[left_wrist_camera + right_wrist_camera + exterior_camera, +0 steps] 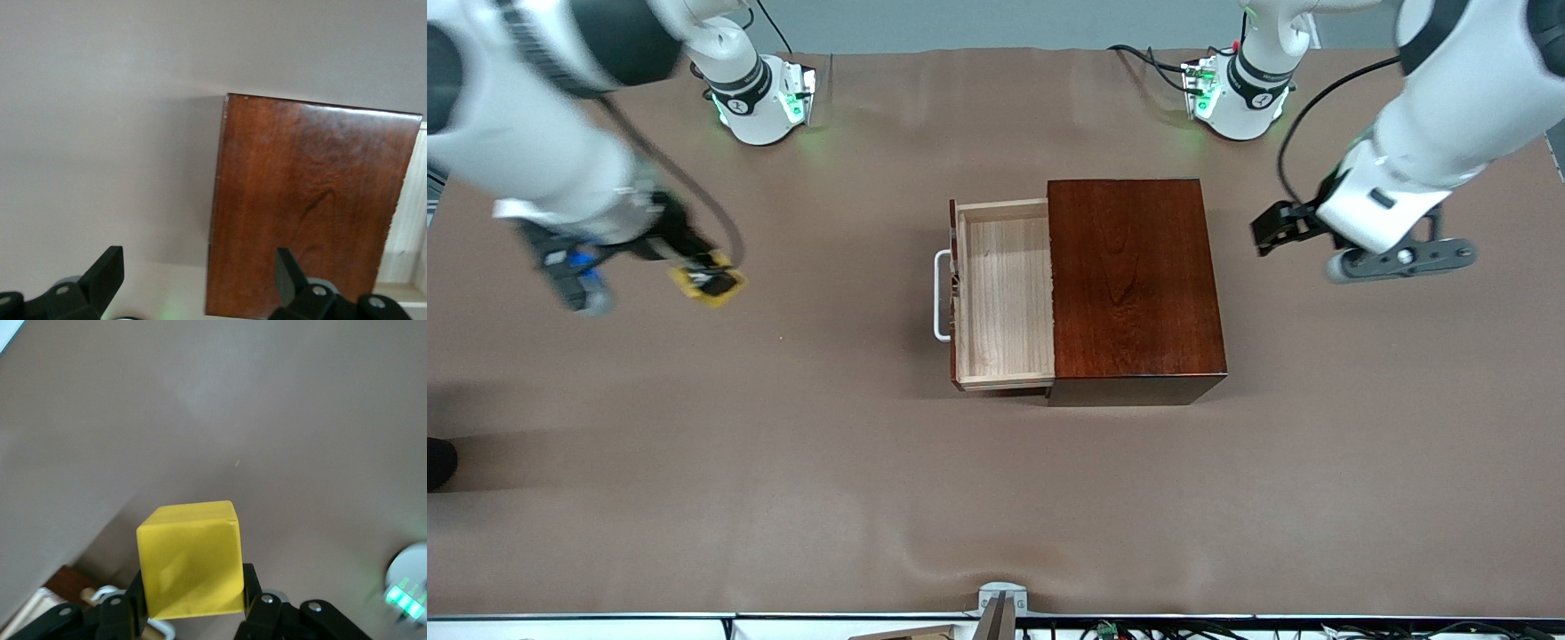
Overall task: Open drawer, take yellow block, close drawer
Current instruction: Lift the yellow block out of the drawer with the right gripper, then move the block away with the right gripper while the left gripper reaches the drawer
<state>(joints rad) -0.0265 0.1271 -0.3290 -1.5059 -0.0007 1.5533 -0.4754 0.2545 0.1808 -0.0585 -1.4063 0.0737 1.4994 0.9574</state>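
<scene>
I'm seeing the yellow block [190, 560] sitting clamped between the fingers of the right tool [707, 283], which I'm holding in the air over bare worktop [800, 462] toward the right arm's end, well apart from the drawer [1005, 298]. The drawer is standing pulled out of the dark wooden box [1134, 284], its white handle [940, 295] pointing toward the right arm's end, tray showing bare wood. The left tool [200, 280] is hanging with fingers spread wide and gripping nothing, over the worktop beside the box; that arm is moving.
</scene>
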